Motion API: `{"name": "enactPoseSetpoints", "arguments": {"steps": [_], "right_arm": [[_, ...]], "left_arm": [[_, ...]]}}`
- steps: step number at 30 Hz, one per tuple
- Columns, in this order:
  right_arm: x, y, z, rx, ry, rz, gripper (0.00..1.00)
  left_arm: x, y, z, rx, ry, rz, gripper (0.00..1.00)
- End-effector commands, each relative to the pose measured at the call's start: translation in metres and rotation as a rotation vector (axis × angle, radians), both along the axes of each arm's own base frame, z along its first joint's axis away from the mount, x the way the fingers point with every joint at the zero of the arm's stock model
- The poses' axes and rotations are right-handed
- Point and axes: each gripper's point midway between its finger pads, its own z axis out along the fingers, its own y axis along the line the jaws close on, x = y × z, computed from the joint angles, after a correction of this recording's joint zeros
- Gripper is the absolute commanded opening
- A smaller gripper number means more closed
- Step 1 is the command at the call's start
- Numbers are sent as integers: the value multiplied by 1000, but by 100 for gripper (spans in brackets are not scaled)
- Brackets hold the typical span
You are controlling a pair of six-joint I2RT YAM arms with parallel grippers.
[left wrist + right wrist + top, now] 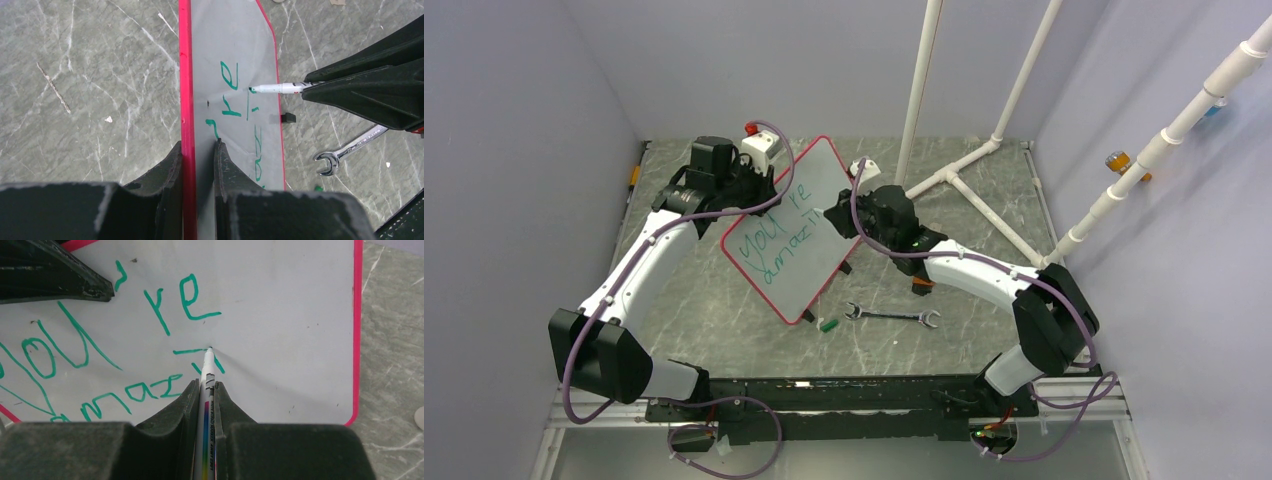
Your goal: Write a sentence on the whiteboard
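Right, starting at the right gripper [205, 385]: its jaws are pressed onto the marker [207, 365], which points to 12 o'clock in the right wrist view, its tip seemingly touching the whiteboard [290, 315]. The tip sits at the right end of a short flat stroke just under "re". The sentence [774, 235] so far reads "you're" with "amazi" below it, so I judge the second word is only partly written.

The left gripper [199, 147] is clamped across the board's red frame, one finger on each face. From the top camera that grip is on the long edge at about 10 o'clock of the board.

To finish the letter well, I'd hold light, even pressure and make short strokes. The left arm should be kept rigid so the board can't swing under the tip. There is bare white toward 3 o'clock in the right wrist view for the remaining letters.

From above, the board's long axis runs from 7 o'clock to 1 o'clock. The writing follows that axis, and the held edge looks raised off the table [714, 310]. The marker points to about 9 o'clock in the left wrist view.

A wrench [892, 316] and a small green cap [828, 324] lie near the board's 6 o'clock corner.
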Motion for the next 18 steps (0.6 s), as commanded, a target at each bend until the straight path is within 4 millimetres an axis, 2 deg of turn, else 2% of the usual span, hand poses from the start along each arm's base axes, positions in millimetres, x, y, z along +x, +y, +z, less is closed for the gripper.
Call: {"name": "enactPoseSetpoints", "arguments": {"steps": [1, 18], "right_arm": [[6, 10, 23, 43, -38, 12, 0], [25, -3, 4, 12, 4, -55, 0]], "left_arm": [[-1, 42, -33, 269, 23, 27, 0], [0, 41, -33, 265, 24, 26, 0]]}}
